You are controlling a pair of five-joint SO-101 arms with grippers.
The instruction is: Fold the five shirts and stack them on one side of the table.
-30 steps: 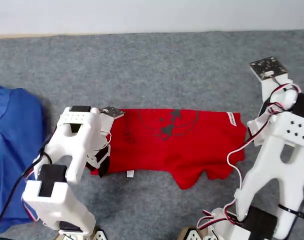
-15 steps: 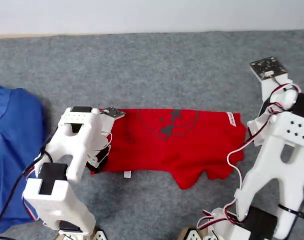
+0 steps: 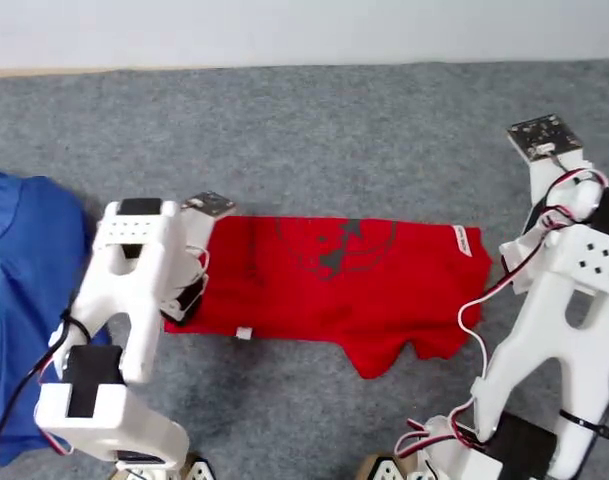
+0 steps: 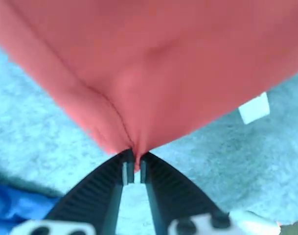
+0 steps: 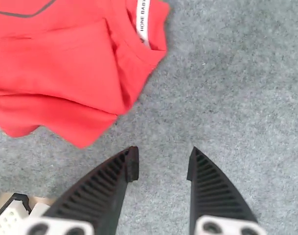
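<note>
A red shirt (image 3: 334,285) with a dark printed emblem lies partly folded across the middle of the grey table. My left gripper (image 4: 133,164) is shut on the red shirt's (image 4: 153,68) left edge, pinching a fold of cloth. In the high view that left gripper (image 3: 184,305) sits at the shirt's left end. My right gripper (image 5: 161,164) stands open over bare carpet, just off the red shirt's (image 5: 65,68) collar end, with nothing between its fingers. The right arm (image 3: 564,290) stands at the shirt's right end.
A blue shirt (image 3: 29,300) with a lighter turquoise piece lies at the table's left edge. A white tag (image 3: 244,333) shows on the red shirt's near hem. The grey carpet surface (image 3: 334,140) stretches behind the shirt to a pale wall.
My left arm has pulled the red shirt's left edge further left, stretching the shirt out. The right arm has stayed put.
</note>
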